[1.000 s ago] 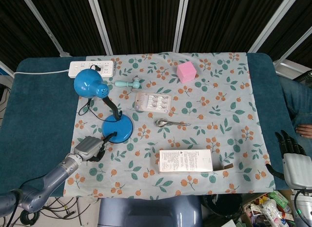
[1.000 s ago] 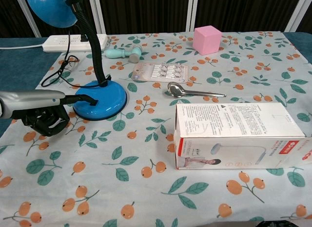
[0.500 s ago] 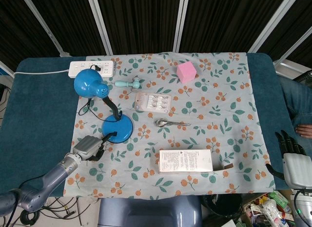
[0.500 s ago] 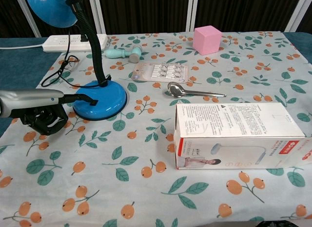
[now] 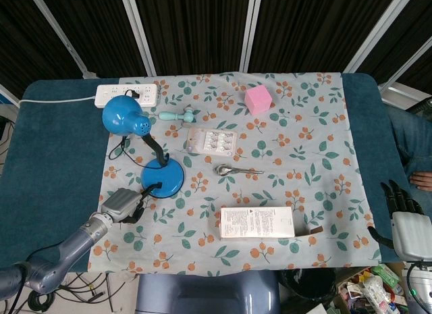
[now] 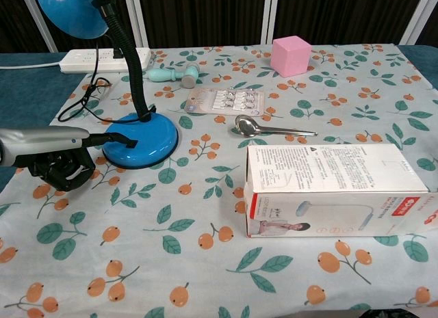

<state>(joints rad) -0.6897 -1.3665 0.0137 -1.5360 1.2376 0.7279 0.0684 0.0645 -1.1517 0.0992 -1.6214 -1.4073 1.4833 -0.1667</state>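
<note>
Step judged: approach to lamp base [image 6: 139, 141], no grip made yet. Left hand [image 6: 63, 169] is set on the cloth, fingers curled under, nothing held; one finger [image 6: 121, 136] is stretched out, its tip over the top of the base, at the switch. Next move needs press or grasp at base, w/o tipping the lamp. Right hand [image 5: 403, 207] is parked off-table, fingers apart, holding nothing.

1. A blue desk lamp [image 5: 150, 150] with a black neck stands on a pale cloth [image 6: 205, 208] printed with green leaves and orange berries.
2. A teal table [image 5: 54, 159] shows beyond the cloth.
3. A pink cube [image 5: 258, 99], white power strip [image 5: 126, 93], mint-green handle [image 6: 171, 74], silver spoon [image 6: 263, 128] and white box [image 6: 328, 188] with red trim.
4. The left hand [image 5: 123, 206] is grey and black.
</note>
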